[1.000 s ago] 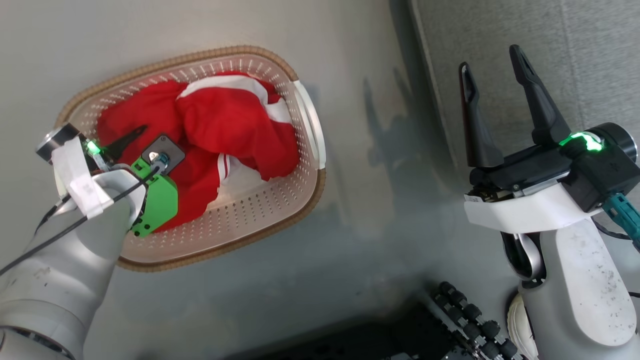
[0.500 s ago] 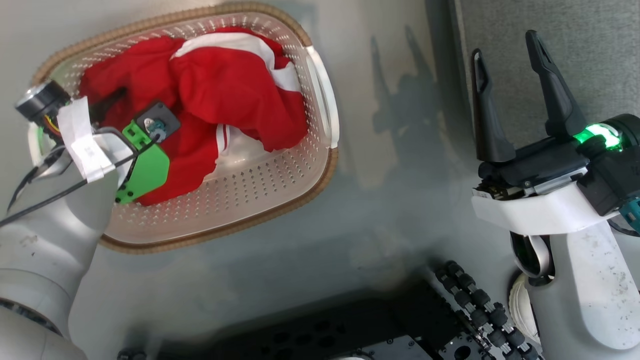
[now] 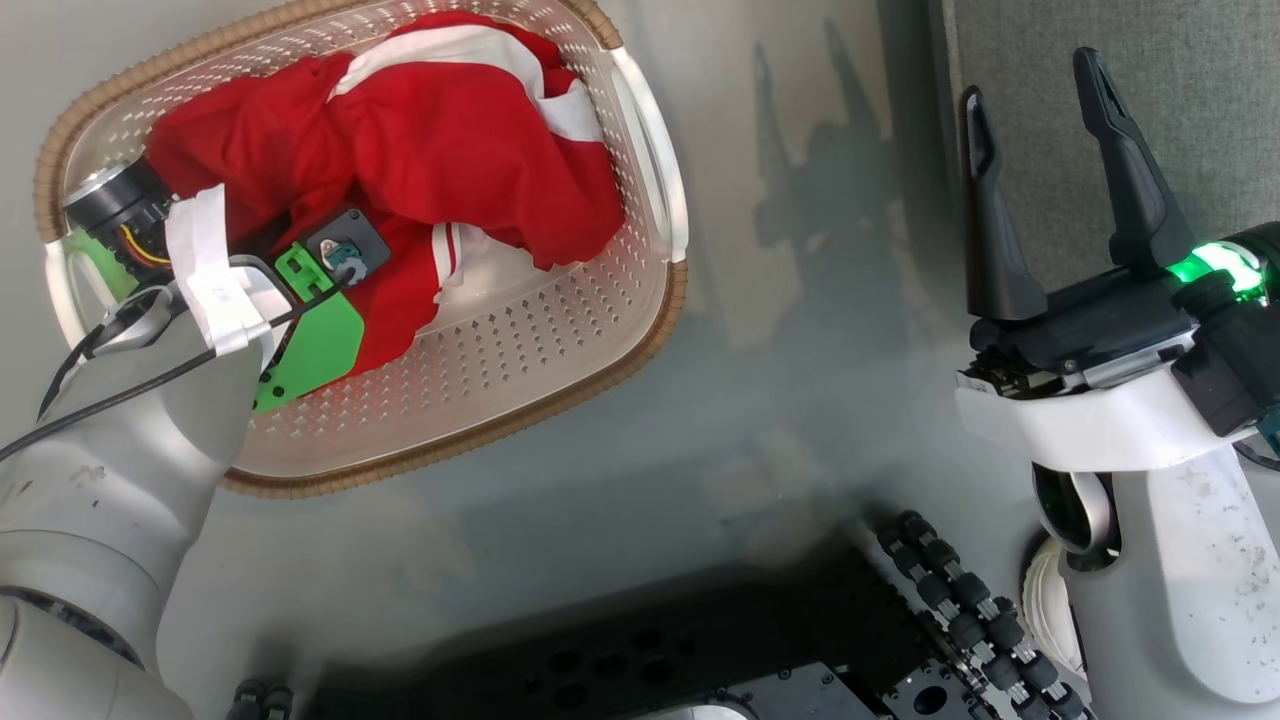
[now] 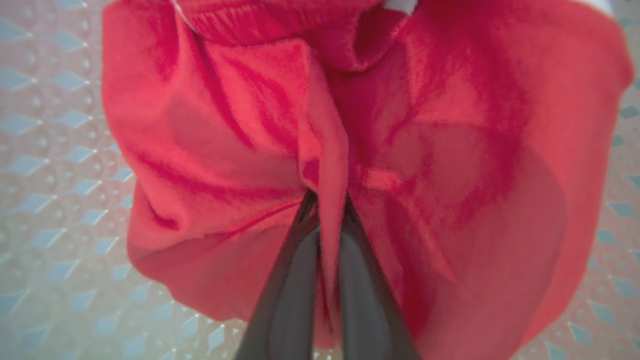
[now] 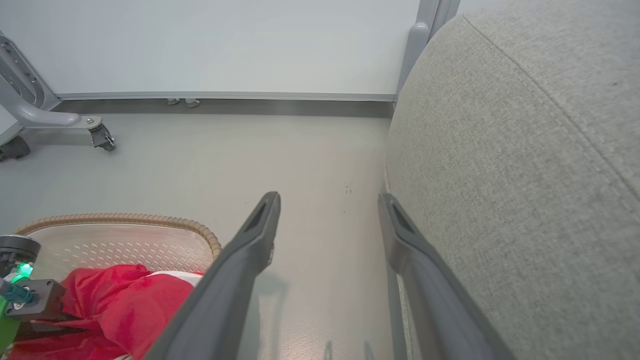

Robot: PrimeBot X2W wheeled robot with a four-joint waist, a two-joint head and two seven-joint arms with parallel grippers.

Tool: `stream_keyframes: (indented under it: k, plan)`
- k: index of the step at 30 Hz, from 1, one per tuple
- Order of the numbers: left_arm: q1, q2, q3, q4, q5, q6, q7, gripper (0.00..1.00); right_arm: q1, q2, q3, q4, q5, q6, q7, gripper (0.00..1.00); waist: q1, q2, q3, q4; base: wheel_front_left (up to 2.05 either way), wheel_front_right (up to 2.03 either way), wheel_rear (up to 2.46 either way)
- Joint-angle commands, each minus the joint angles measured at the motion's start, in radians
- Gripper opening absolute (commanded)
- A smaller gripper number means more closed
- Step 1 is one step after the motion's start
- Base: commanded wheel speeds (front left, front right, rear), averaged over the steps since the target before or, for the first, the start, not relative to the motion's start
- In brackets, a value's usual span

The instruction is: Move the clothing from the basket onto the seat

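We see the left end effector (image 4: 327,197) down inside the basket (image 3: 500,340), its two dark fingers (image 4: 290,280) pressed together with a fold of the red clothing (image 3: 450,150) pinched between them. In the left wrist view the fold rises straight out from between the tips and the rest of the fabric bunches on either side, with the basket's perforated bottom behind it.

In the head view the basket sits on the grey floor (image 3: 800,400) at about 10 o'clock. The clothing is heaped in its far half, a white stripe running across the top of the heap and white trim showing at its near edge; the near part of the basket bottom is bare.

The right end effector (image 3: 1032,78) stands at 2 o'clock, its fingers spread wide with nothing between them. It is held above the floor just beside the edge of the light-grey seat (image 3: 1210,90), which takes the 1 o'clock corner, well apart from the basket
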Motion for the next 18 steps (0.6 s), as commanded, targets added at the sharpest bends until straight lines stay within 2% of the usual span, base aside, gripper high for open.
stream_keyframes:
  k: [1,9,18]
  plan:
    - [0.004,0.002,-0.001,0.003,-0.01,0.0,-0.002,0.0,0.0,-0.003,-0.001,0.002,-0.006,0.0,-0.002,1.0,0.0,0.0,-0.006,0.003,0.0,0.0,0.0]
    - [0.032,-0.021,-0.01,0.002,-0.039,-0.005,-0.053,0.0,-0.001,-0.003,-0.005,0.018,-0.015,0.0,-0.002,1.0,0.0,0.0,-0.063,0.02,0.0,0.0,0.0]
    - [0.104,-0.074,-0.014,0.002,-0.108,-0.007,-0.14,0.0,0.012,-0.003,-0.002,0.065,-0.023,0.0,-0.002,1.0,0.0,0.0,-0.205,0.049,0.0,0.0,0.0]
